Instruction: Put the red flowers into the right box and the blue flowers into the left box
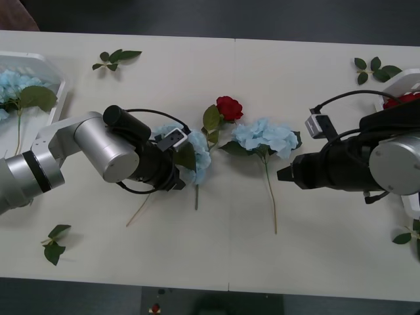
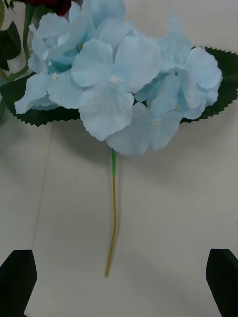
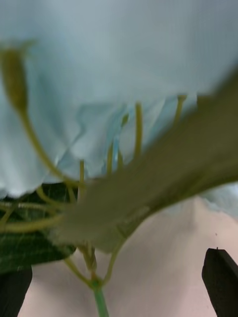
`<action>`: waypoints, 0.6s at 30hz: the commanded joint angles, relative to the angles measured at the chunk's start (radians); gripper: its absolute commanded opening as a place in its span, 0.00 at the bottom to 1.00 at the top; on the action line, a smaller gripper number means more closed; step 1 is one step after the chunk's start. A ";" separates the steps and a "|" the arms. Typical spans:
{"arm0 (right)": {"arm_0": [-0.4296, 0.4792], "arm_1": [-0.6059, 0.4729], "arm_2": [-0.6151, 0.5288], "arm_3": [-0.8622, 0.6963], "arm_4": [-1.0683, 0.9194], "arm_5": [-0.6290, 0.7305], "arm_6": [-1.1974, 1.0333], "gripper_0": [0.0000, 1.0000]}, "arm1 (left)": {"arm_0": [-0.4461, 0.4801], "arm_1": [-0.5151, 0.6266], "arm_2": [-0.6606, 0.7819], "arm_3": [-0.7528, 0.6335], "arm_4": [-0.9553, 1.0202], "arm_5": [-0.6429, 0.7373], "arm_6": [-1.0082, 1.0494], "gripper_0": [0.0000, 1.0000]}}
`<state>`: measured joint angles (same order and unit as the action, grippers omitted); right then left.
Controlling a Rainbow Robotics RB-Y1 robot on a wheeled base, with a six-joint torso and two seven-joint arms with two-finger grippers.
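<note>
Two blue flowers lie mid-table. My left gripper is pressed against the left blue flower; in the left wrist view that flower looms close, its stem between my open black fingers. My right gripper points at the other blue flower and stands open short of its stem, touching nothing. A red flower lies between the two blue ones. The left box at the far left holds blue flowers. The right box at the far right holds a red flower.
Loose green leaf sprigs lie at the back left, back right, front left and front right. The table's front edge runs well below both arms.
</note>
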<state>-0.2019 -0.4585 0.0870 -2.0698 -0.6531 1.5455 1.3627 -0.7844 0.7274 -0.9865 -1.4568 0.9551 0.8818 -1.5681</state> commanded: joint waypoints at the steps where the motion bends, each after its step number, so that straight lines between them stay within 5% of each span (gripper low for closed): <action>1: -0.001 0.034 0.054 -0.004 0.076 -0.038 -0.082 1.00 | -0.029 -0.003 0.008 -0.007 -0.021 -0.001 -0.029 0.99; 2: -0.002 0.037 0.073 0.007 0.093 -0.053 -0.083 1.00 | -0.030 -0.005 0.008 -0.007 -0.021 -0.001 -0.029 0.88; 6: -0.008 0.044 0.135 0.076 0.147 -0.148 -0.091 1.00 | -0.033 -0.005 0.005 -0.008 -0.021 -0.001 -0.029 0.12; 7: -0.011 0.046 0.146 0.088 0.153 -0.166 -0.093 1.00 | -0.033 -0.005 0.005 -0.008 -0.021 -0.001 -0.030 0.04; 18: -0.080 0.107 0.212 0.313 0.210 -0.355 -0.097 1.00 | -0.035 0.003 0.003 -0.011 -0.033 -0.006 -0.027 0.00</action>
<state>-0.2462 -0.3877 0.3126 -1.7687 -0.4606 1.2069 1.3080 -0.7844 0.7187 -0.9866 -1.4553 0.9246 0.8818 -1.5681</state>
